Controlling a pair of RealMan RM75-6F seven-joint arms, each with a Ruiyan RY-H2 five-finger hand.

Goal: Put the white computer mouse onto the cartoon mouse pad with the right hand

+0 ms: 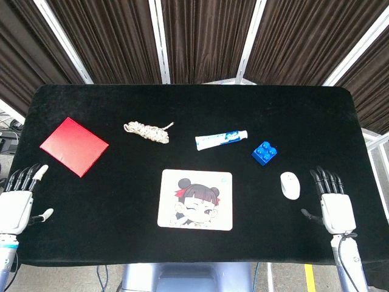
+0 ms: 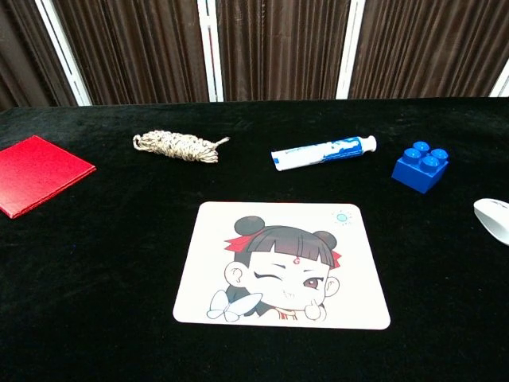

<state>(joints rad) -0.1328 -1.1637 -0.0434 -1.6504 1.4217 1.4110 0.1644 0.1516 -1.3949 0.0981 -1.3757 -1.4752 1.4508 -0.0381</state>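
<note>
The white computer mouse point(image 1: 290, 185) lies on the black table right of the cartoon mouse pad point(image 1: 196, 199); the chest view shows only its edge point(image 2: 494, 219) at the right border, and the pad point(image 2: 282, 265) at centre. My right hand point(image 1: 333, 202) hovers open just right of the mouse, fingers straight and pointing away, not touching it. My left hand point(image 1: 19, 198) is open at the table's left front corner. Neither hand shows in the chest view.
A blue toy brick point(image 1: 265, 152) sits just behind the mouse. A toothpaste tube point(image 1: 220, 139), a coil of rope point(image 1: 148, 131) and a red square notebook point(image 1: 73, 146) lie further back and left. The table's right edge point(image 1: 364, 158) runs close to my right hand.
</note>
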